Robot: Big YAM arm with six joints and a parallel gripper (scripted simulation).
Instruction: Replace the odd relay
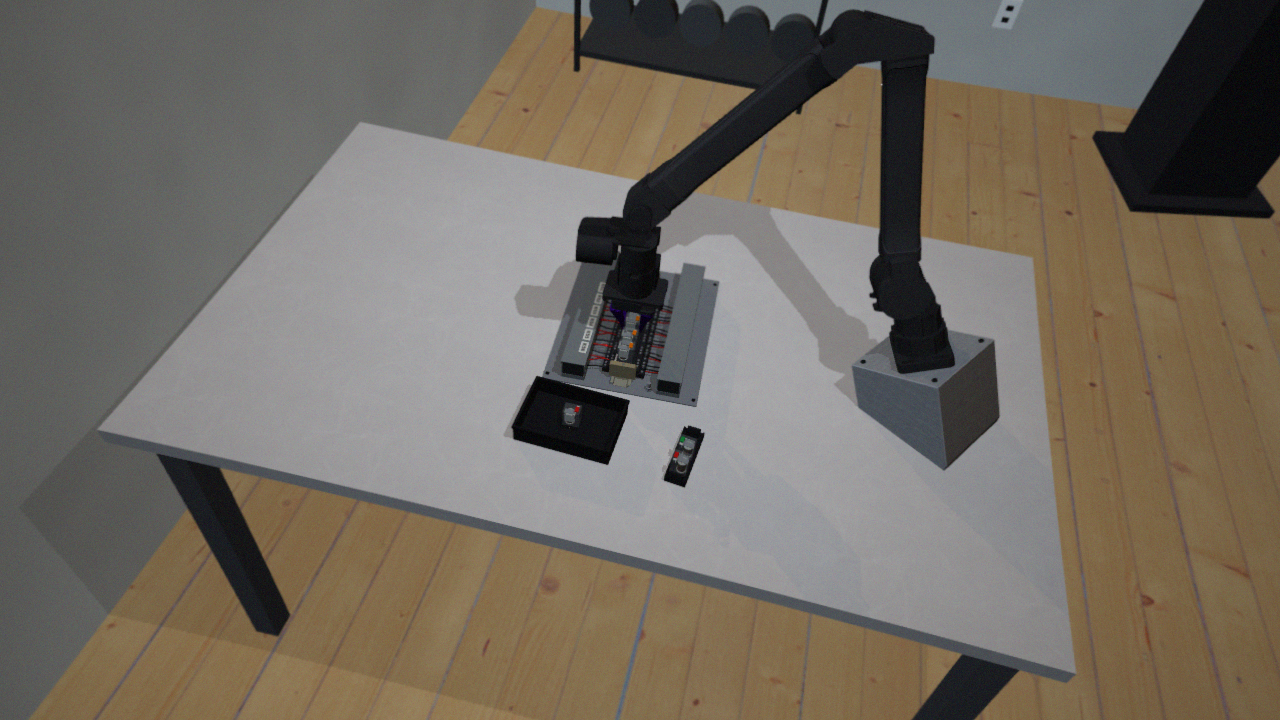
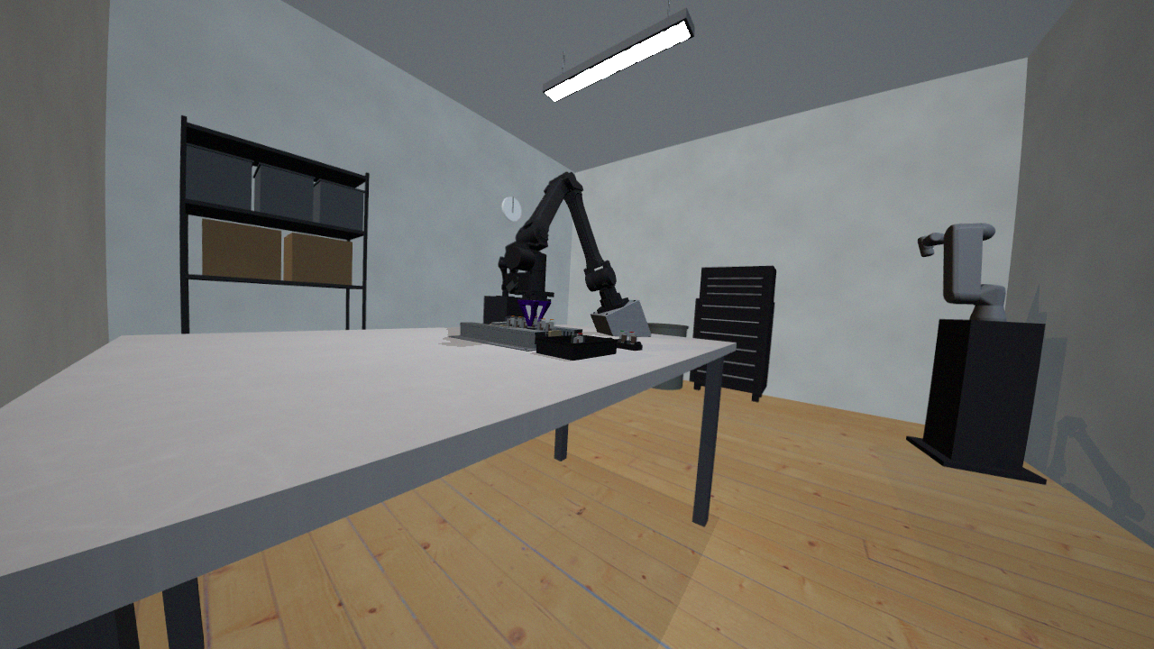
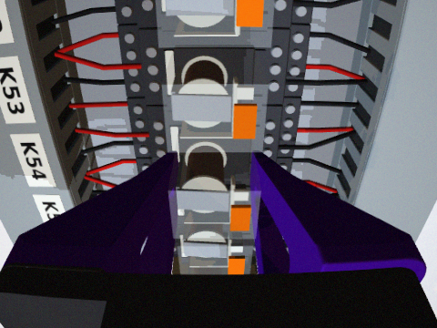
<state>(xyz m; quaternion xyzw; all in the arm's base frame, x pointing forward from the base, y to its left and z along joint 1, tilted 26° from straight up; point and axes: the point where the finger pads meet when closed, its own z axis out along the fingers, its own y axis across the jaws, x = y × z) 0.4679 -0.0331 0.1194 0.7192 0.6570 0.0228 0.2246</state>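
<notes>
My gripper (image 1: pixel 631 320) (image 2: pixel 531 324) (image 3: pixel 214 165) points down over the relay row, its purple fingers shut on an orange-button relay (image 3: pixel 202 200) in the row. Its button is on the right in the wrist view, like those of the neighbouring relays (image 3: pixel 201 109) (image 3: pixel 205 251). It looks upright; whether its top is exactly level with theirs I cannot tell. A red-button relay (image 1: pixel 571 415) (image 2: pixel 577 340) is in the black tray (image 1: pixel 563 447) (image 2: pixel 564 351). A small black holder (image 1: pixel 675 480) (image 2: pixel 633 346) carries a green-button relay (image 1: pixel 687 443) and a red-button relay (image 1: pixel 682 462).
Grey wire ducts (image 1: pixel 682 331) (image 3: pixel 387 150) flank the row on the mounting plate (image 1: pixel 696 362). Red and black wires run beside the sockets. A beige end block (image 1: pixel 622 368) stands at the near end of the row. The arm's grey base (image 1: pixel 966 402) is at the right.
</notes>
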